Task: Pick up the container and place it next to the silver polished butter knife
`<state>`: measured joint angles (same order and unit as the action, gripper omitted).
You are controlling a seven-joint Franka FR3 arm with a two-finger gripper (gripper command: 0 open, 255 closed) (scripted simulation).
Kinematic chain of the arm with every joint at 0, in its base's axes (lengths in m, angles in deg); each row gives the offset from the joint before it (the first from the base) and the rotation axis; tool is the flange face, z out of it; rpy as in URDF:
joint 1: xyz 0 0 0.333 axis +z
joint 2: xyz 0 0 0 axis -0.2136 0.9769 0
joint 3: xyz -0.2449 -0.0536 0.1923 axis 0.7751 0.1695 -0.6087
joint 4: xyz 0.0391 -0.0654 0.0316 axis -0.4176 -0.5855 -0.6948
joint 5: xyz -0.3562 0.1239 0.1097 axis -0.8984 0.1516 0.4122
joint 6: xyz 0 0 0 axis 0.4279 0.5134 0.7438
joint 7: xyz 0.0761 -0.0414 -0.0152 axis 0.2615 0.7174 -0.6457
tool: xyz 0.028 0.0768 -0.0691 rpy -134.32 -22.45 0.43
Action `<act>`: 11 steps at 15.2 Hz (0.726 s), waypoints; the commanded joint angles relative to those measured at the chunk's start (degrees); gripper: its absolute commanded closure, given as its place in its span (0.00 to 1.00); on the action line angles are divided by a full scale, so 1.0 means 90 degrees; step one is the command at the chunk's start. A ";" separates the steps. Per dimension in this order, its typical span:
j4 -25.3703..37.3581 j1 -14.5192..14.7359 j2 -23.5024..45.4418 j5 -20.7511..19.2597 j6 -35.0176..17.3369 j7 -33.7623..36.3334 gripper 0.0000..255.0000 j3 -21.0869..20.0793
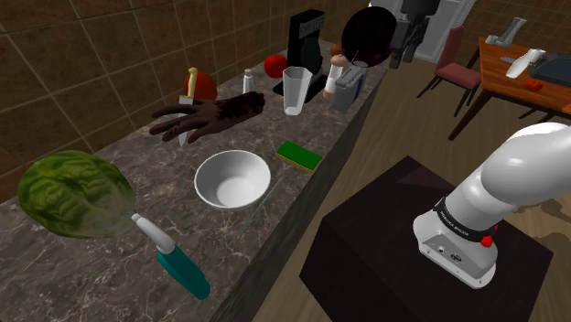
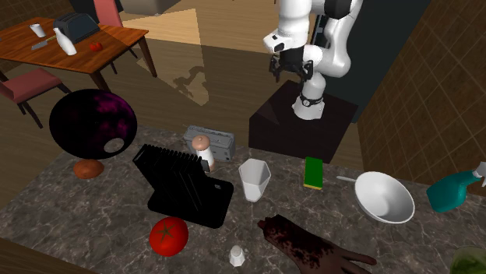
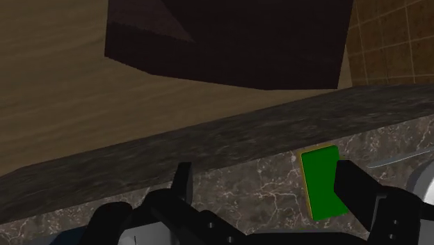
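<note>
The container, a pale upright cup (image 1: pixel 295 90) (image 2: pixel 254 179), stands on the dark marble counter (image 1: pixel 110 265) beside a black rack (image 2: pixel 183 185). A thin silver butter knife (image 2: pixel 347 179) (image 3: pixel 391 163) lies between the green sponge (image 2: pixel 313 172) and the white bowl (image 2: pixel 384 197). My black gripper (image 2: pixel 285 70) (image 1: pixel 404 53) hangs high over the floor near the stand, well away from the cup. In the wrist view the gripper (image 3: pixel 268 188) is open, its fingers (image 3: pixel 182 184) wide apart with nothing between them, looking down at the counter edge and the sponge (image 3: pixel 323 182).
Along the counter lie a lettuce (image 1: pixel 75 194), a teal spray bottle (image 1: pixel 179 263), a dark hand-shaped object (image 1: pixel 206 116), a tomato (image 2: pixel 168 236), a dark sphere (image 2: pixel 93 124), a small shaker (image 2: pixel 236 254) and a grey radio (image 2: pixel 212 142). A wooden dining table (image 2: pixel 70 48) with chairs stands beyond.
</note>
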<state>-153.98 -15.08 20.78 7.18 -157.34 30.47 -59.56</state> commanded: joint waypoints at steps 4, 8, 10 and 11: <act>0.0482 -0.0091 0.0994 -0.0074 -0.0600 -0.0579 0.00 0.0365; 0.1051 -0.0153 0.1871 -0.0022 -0.0963 -0.1044 0.00 0.0624; 0.1387 -0.0181 0.2325 0.0040 -0.1101 -0.1277 0.00 0.0742; 0.1569 -0.0200 0.2555 0.0080 -0.1159 -0.1394 0.00 0.0794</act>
<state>-141.44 -16.83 41.45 7.51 -166.93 18.84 -52.80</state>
